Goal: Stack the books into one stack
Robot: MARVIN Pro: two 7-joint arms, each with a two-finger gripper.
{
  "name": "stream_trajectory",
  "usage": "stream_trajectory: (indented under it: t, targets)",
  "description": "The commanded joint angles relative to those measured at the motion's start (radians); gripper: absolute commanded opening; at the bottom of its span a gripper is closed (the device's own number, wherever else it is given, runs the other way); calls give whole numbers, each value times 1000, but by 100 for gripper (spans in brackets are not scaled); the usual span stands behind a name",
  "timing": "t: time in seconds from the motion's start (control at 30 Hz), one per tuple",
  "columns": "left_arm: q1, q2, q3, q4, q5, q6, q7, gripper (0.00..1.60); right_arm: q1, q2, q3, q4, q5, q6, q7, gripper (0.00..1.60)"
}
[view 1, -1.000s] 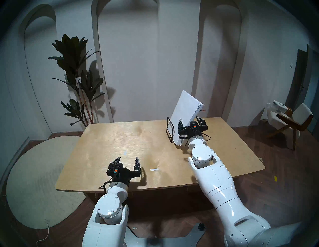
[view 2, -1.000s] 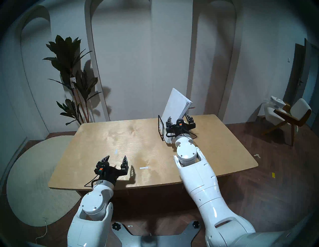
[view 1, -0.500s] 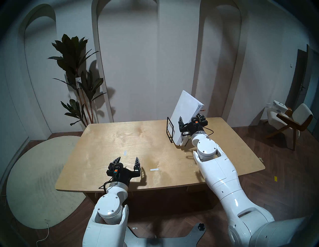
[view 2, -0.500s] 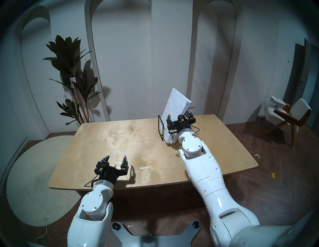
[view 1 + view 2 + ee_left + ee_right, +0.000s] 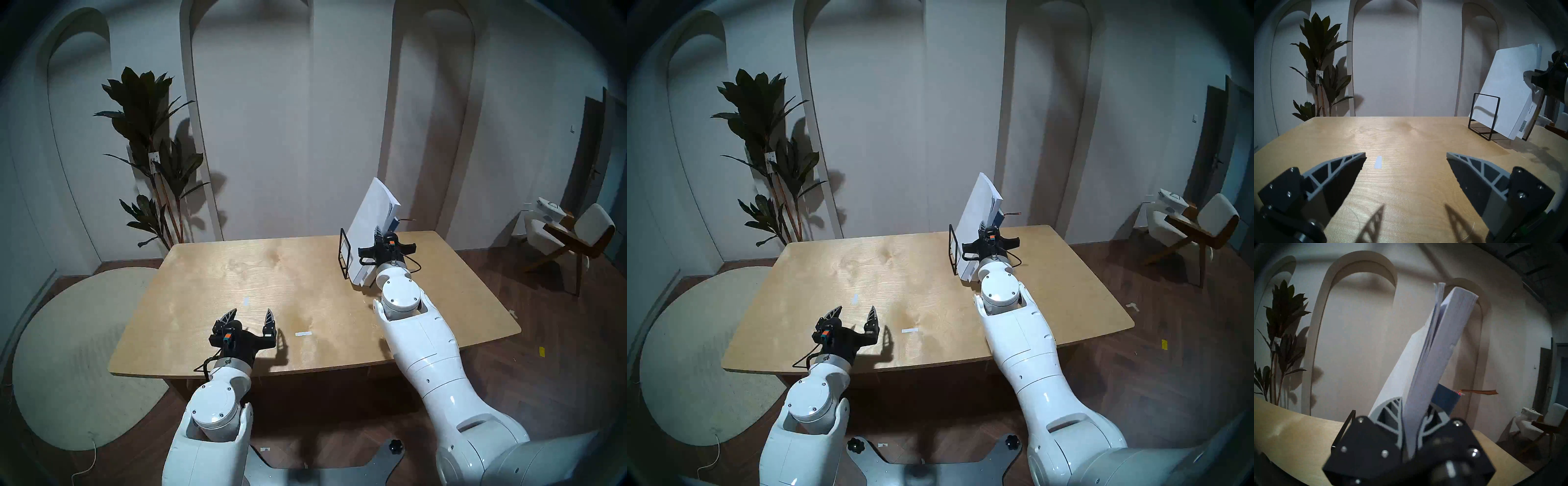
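While our left gripper (image 5: 251, 317) hangs with its jaws spread wide and empty over the near edge of the table (image 5: 210, 271), our right gripper (image 5: 1409, 414) is clamped on the thick white book (image 5: 1434, 351) at the table's far right corner. From the right wrist view we see its two grey fingers (image 5: 1390, 411) pressed against either face of that book about halfway up. The book leans in a black wire stand (image 5: 345, 253), tilted toward the right. The thin white booklet (image 5: 368, 217) stands against its left face, a little taller, and a blue notebook (image 5: 1446, 400) sits behind on the right side, shorter, with a brown ribbon (image 5: 1478, 392) poking out sideways from its top. All three books rest in the stand, none yet lying flat. Two short strips of white tape (image 5: 303, 334) mark the bare wood near our left gripper. A potted plant (image 5: 149, 152) stands beyond the table's far left corner.
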Motion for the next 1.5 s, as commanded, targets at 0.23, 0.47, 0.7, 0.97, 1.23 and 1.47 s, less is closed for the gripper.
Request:
stream_trajectory:
  t: [0.23, 0.47, 0.7, 0.97, 1.23, 1.47]
  targets:
    - [-5, 2, 0, -19, -1, -5, 1, 160, 69, -13, -22, -49, -28, -58, -23, 0]
    - [-5, 3, 0, -19, -1, -5, 1, 160, 91, -17, -50, -47, -37, -67, -17, 0]
    - [-5, 2, 0, -19, -1, -5, 1, 160, 100, -27, -64, -54, -20, -68, -5, 0]
    - [-4, 3, 1, -21, -2, -4, 2, 160, 99, -23, -81, -9, -1, -101, 28, 0]
    - [-5, 3, 0, -18, -1, -5, 1, 160, 91, -10, -118, -53, -70, -171, -18, 0]
    - [-6, 2, 0, -18, -1, -5, 1, 160, 92, -6, -138, -88, -109, -196, -44, 0]
